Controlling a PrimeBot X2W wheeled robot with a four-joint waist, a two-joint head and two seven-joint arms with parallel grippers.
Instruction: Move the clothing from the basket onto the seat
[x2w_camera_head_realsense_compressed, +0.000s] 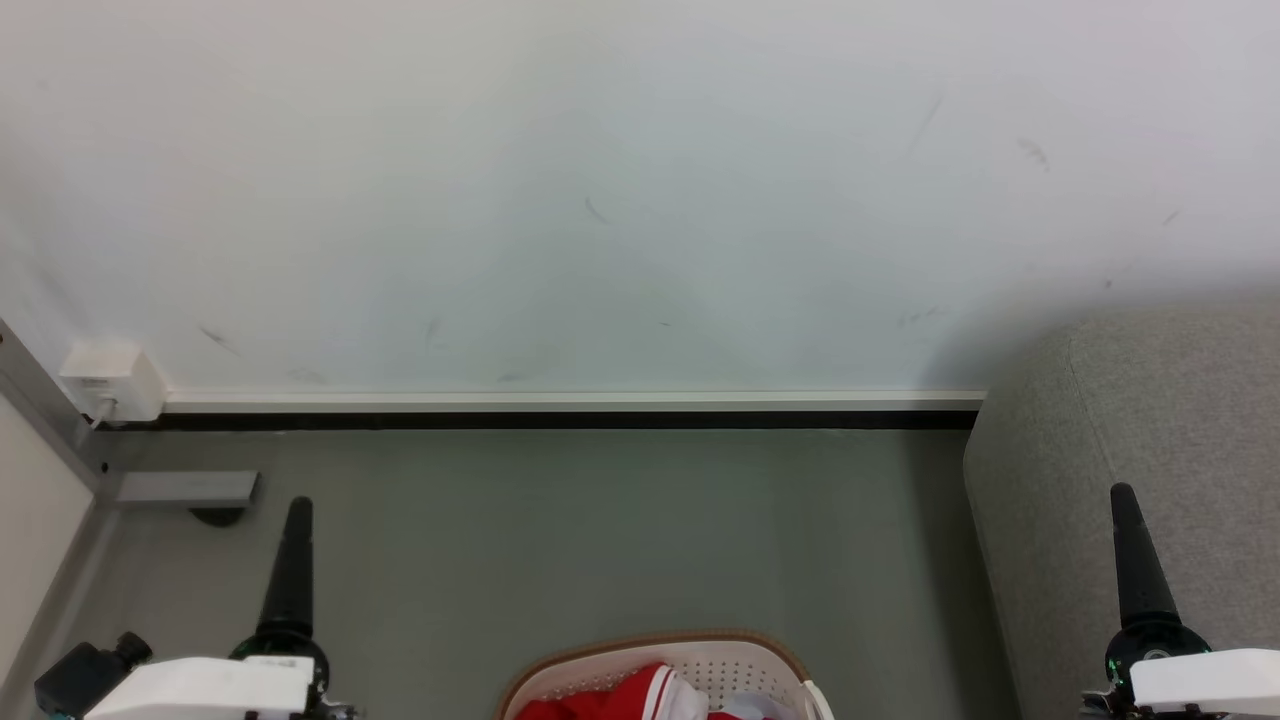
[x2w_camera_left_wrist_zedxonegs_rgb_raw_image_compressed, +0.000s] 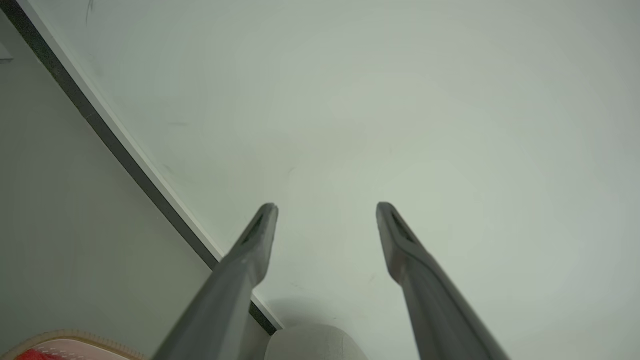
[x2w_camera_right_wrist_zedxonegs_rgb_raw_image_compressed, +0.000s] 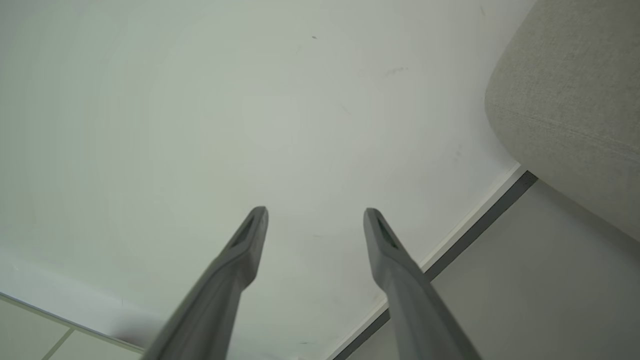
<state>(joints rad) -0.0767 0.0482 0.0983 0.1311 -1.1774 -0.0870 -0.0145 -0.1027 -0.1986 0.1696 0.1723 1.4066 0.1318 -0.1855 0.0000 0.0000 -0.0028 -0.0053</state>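
The basket (x2w_camera_head_realsense_compressed: 655, 643), cream with a brown rim, pokes up at the bottom centre of the head view with red and white clothing (x2w_camera_head_realsense_compressed: 600, 706) inside. The grey seat (x2w_camera_head_realsense_compressed: 1150, 420) stands at the right against the wall. My left gripper (x2w_camera_head_realsense_compressed: 298, 515) hovers at the lower left, left of the basket; my right gripper (x2w_camera_head_realsense_compressed: 1123, 500) hovers at the lower right, in front of the seat. In the left wrist view my left gripper (x2w_camera_left_wrist_zedxonegs_rgb_raw_image_compressed: 325, 207) is open and empty, facing the wall, with the basket (x2w_camera_left_wrist_zedxonegs_rgb_raw_image_compressed: 65, 336) and the seat (x2w_camera_left_wrist_zedxonegs_rgb_raw_image_compressed: 310, 345) at the bottom edge. My right gripper (x2w_camera_right_wrist_zedxonegs_rgb_raw_image_compressed: 316, 212) is open and empty beside the seat (x2w_camera_right_wrist_zedxonegs_rgb_raw_image_compressed: 575, 100).
A white wall (x2w_camera_head_realsense_compressed: 640, 200) with a skirting board (x2w_camera_head_realsense_compressed: 570, 402) runs across ahead. A white socket box (x2w_camera_head_realsense_compressed: 110, 380) and a grey bracket (x2w_camera_head_realsense_compressed: 190, 488) sit at the left by a panel edge. Grey floor (x2w_camera_head_realsense_compressed: 620, 530) lies between basket and wall.
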